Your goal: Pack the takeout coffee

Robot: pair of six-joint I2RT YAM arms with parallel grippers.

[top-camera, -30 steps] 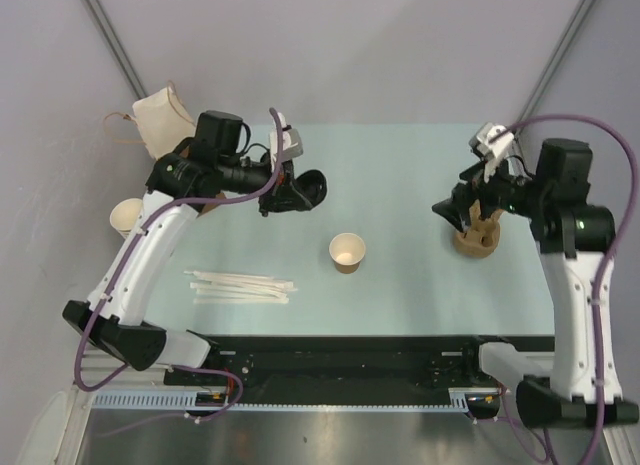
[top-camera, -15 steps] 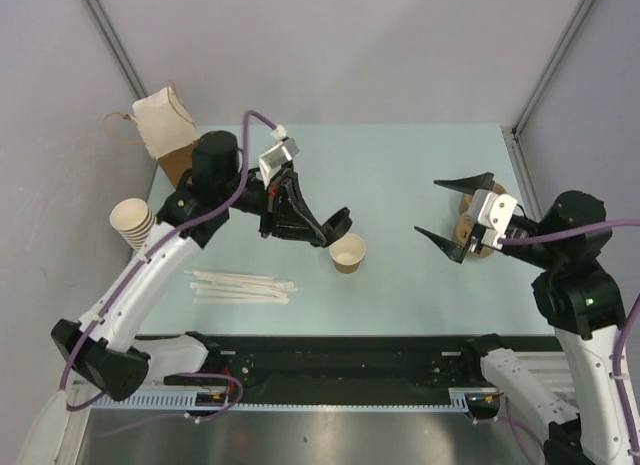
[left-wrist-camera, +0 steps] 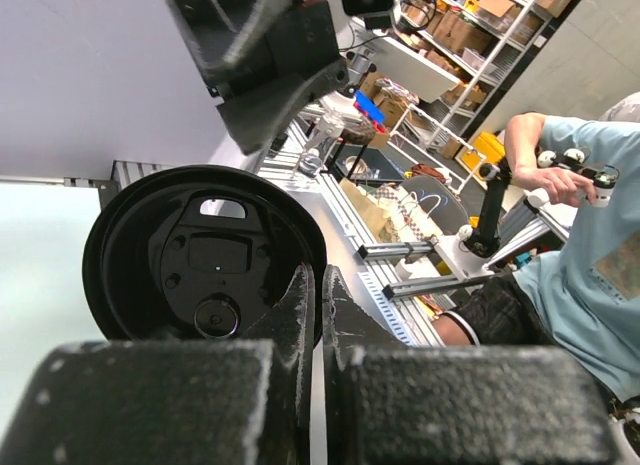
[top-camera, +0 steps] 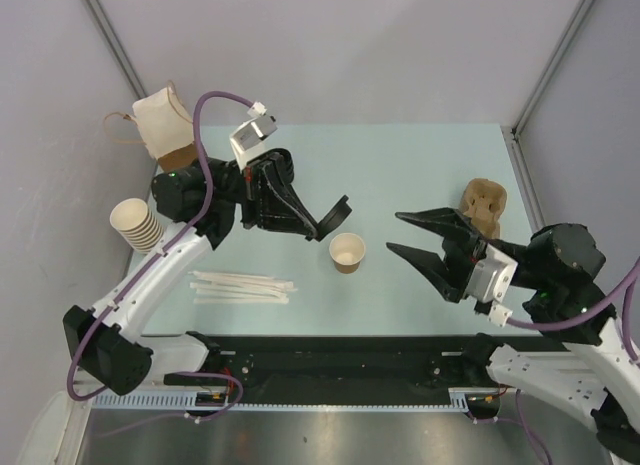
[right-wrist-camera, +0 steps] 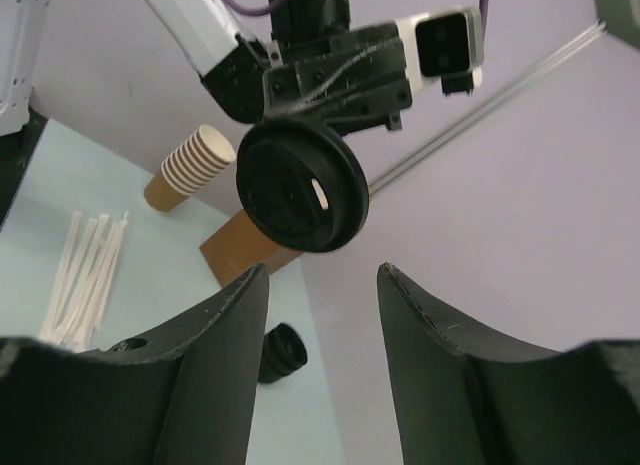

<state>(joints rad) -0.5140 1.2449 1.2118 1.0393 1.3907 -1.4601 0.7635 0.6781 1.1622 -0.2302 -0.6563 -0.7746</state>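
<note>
The takeout coffee cup (top-camera: 347, 252), small and kraft-brown, stands upright mid-table with its top open. My left gripper (top-camera: 322, 225) is shut on the rim of a round black lid (top-camera: 337, 213), which it holds tilted just up and left of the cup. In the left wrist view the lid (left-wrist-camera: 200, 255) fills the space left of the closed fingers (left-wrist-camera: 300, 315). My right gripper (top-camera: 394, 233) is open and holds nothing, and it points left at the cup from its right. The right wrist view shows the lid (right-wrist-camera: 303, 185) ahead of and above the open right gripper (right-wrist-camera: 322, 280).
A brown pulp cup carrier (top-camera: 485, 207) sits at the right. A stack of cream paper cups (top-camera: 135, 225) and a paper bag (top-camera: 165, 125) are at the left, with wrapped straws (top-camera: 240, 285) near the front. A stack of black lids (right-wrist-camera: 280, 353) lies on the table.
The left arm has raised the black lid beside the cup. The right arm has left the carrier and swung to the cup's right, its jaws narrowing.
</note>
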